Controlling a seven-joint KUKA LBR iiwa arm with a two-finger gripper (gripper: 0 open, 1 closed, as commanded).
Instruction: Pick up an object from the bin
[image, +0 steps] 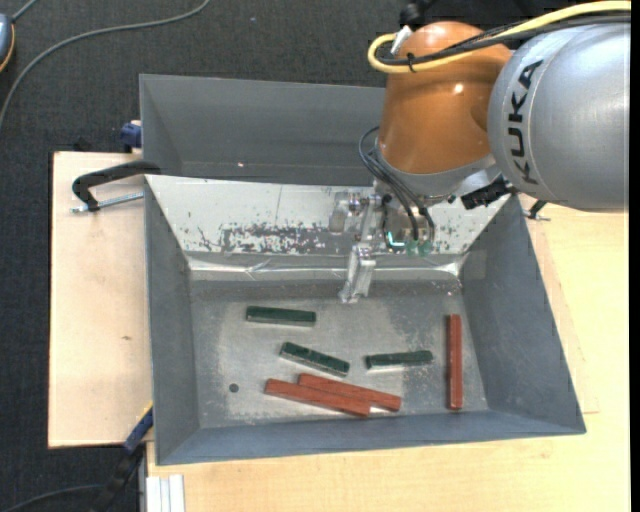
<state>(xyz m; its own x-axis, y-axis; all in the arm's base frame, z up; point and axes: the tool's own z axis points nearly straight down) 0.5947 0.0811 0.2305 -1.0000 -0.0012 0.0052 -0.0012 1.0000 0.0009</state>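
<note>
My gripper hangs over the back of the bin floor, near the rear wall, with nothing seen in it. Nearest to it, down and to the left, a dark green flat bar lies crosswise on the floor. A second green bar lies slanted further forward. A third green bar rests to the right of that one, below the gripper.
Two long red bars lie side by side near the bin's front wall. Another red bar lies lengthwise along the right wall. The arm with its orange cover reaches in from the upper right, over the back right corner.
</note>
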